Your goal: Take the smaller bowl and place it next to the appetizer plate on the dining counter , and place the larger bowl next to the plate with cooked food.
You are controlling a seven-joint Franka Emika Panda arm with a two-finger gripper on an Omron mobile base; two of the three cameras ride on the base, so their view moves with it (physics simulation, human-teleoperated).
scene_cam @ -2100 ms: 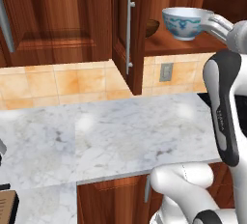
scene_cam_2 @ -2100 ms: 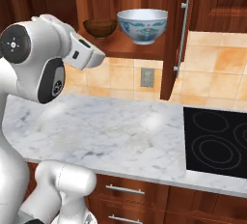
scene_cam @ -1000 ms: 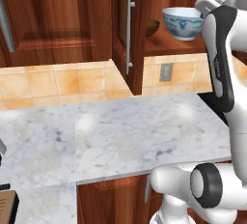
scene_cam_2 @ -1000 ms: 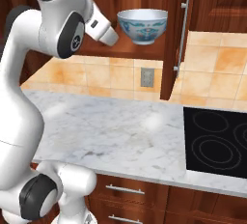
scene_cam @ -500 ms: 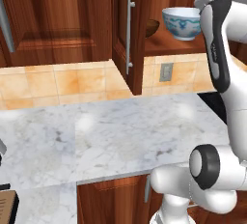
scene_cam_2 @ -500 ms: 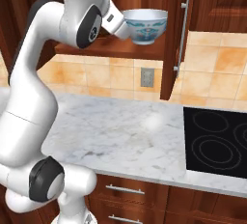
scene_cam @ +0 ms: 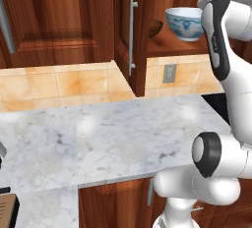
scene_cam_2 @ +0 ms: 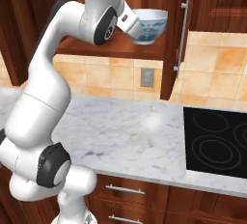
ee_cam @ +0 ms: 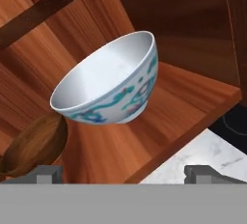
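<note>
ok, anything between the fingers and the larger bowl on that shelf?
Nothing visible. In the hand view the open fingers face the larger bowl across bare shelf. The smaller bowl sits off beside it, not in the path.

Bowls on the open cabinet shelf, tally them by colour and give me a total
White with blue-green pattern: 1, the larger bowl
Dark brown: 1, the smaller bowl beside it
Total: 2

Base views flank shelf (scene_cam_2: 111, 49); hand view (close) faces it.
</note>
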